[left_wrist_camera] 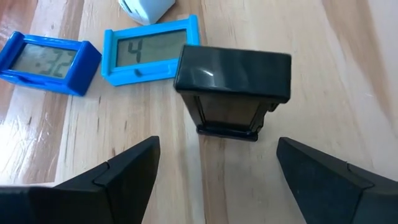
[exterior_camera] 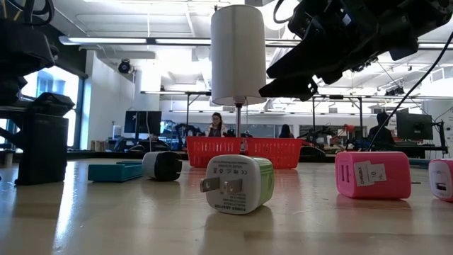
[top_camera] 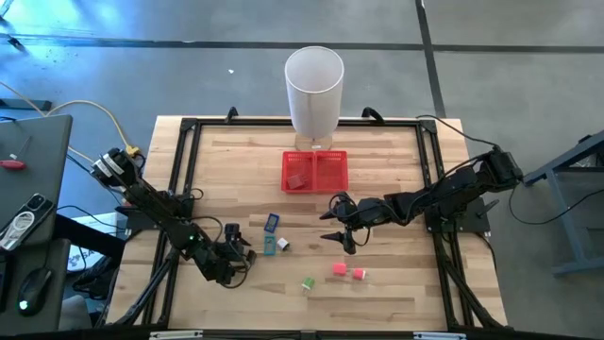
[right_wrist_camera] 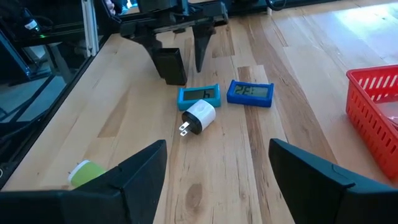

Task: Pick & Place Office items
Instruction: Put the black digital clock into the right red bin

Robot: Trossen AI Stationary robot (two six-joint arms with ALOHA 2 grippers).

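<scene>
A dark block stands upright on the wood just beyond my left gripper, which is open at the table's near left, a finger on each side and clear of it. Past the block lie two blue clocks and a white plug. A green-white plug and two pink pieces rest nearer the front edge. My right gripper hangs open above the table's middle right, holding nothing.
A red mesh tray sits at the table's far middle, with a tall white lamp behind it. A black frame runs along the table's edges. Bare wood lies between the tray and the small pieces.
</scene>
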